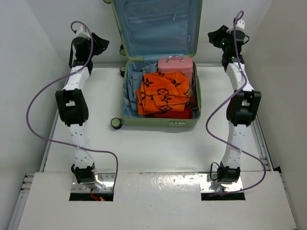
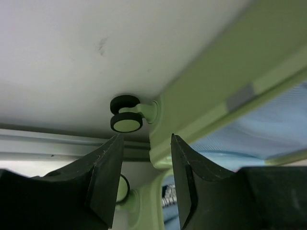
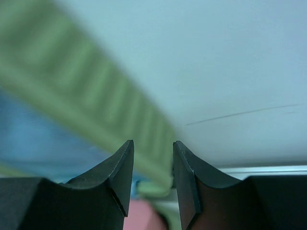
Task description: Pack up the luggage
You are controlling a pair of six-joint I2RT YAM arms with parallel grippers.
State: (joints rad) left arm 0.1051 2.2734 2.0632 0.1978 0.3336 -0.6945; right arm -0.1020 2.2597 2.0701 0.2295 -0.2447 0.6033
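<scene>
luggage (image 1: 158, 123) is seen open at the far middle of the worktop (image 1: 158, 148), lid upright | left end effector (image 2: 144, 139) and right end effector (image 3: 152, 143) are held half spread beside the lid's edges, nothing pinched | risk: closing may be blocked by the tall pink case (image 1: 175, 65) and heaped orange clothes (image 1: 163, 93), or the lid may be tipped unevenly and dropped
</scene>
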